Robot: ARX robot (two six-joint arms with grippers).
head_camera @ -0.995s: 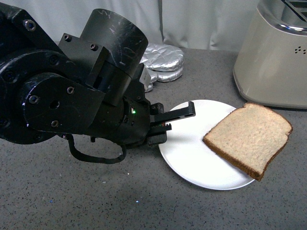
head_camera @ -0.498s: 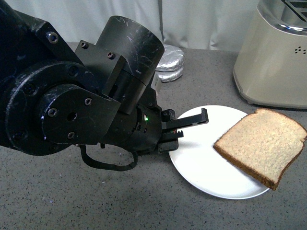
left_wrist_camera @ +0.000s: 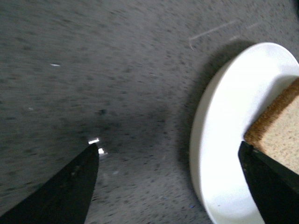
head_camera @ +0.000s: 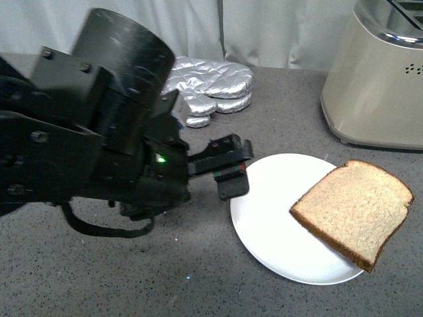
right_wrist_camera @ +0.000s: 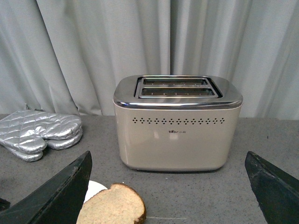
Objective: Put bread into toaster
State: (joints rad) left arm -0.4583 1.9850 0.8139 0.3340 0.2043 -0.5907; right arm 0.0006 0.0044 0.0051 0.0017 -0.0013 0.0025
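Note:
The bread, a brown-crusted slice, lies on the right side of a round white plate and overhangs its rim. The beige toaster stands at the back right. My left gripper is open and empty, low over the counter at the plate's left rim. In the left wrist view the open gripper spans the plate's rim, with a bread corner by one finger. My right gripper is open and empty, facing the toaster with its two empty slots; the bread lies in front.
Silver quilted oven mitts lie at the back of the grey counter, left of the toaster; they also show in the right wrist view. A pale curtain hangs behind. My bulky left arm fills the left of the front view.
My left arm has moved slightly back to the left, and its gripper is still at the plate's left rim. The mitts are uncovered again.

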